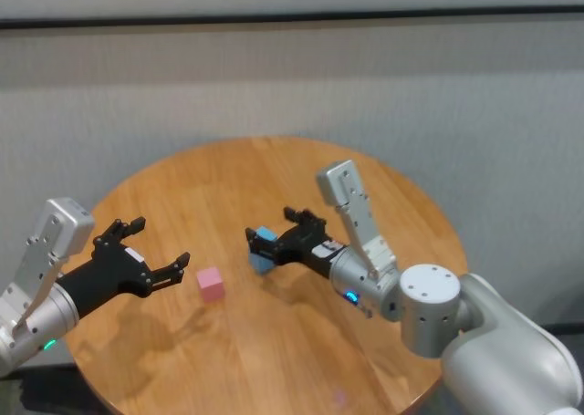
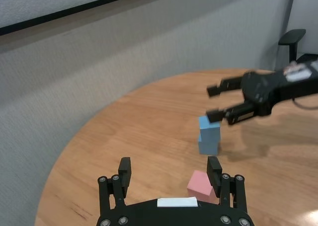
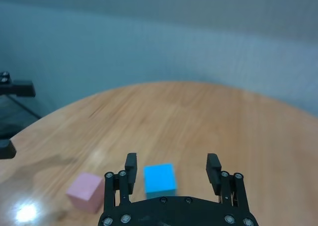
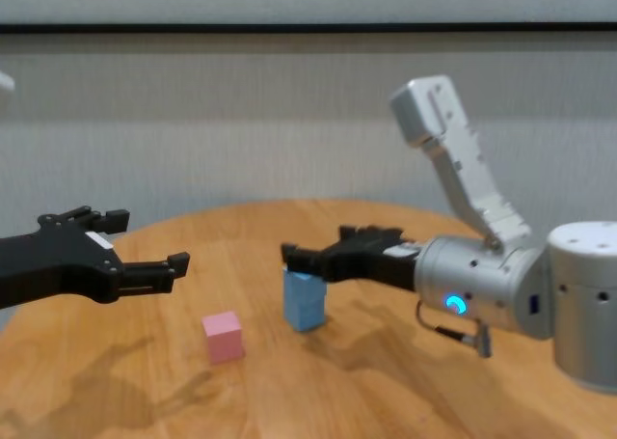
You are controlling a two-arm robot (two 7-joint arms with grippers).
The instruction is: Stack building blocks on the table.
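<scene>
Where the round, light orange-brown wooden table spreads under both arms, two small matte light blue cubes stand stacked near its middle, the upper blue cube sitting slightly askew on the lower blue cube. Just beside that stack, toward the robot's left, lies a small matte pink cube, flat on the wood and apart from the blue pair. Around the upper blue cube hangs the black right gripper, jaws apart with a gap on each side in the right wrist view, though from the chest view possibly still brushing one face. Over the table's left part hovers the black left gripper, jaws spread wide and empty, near the pink cube but not touching it. Behind the table, a grey wall with a dark strip near its top.
</scene>
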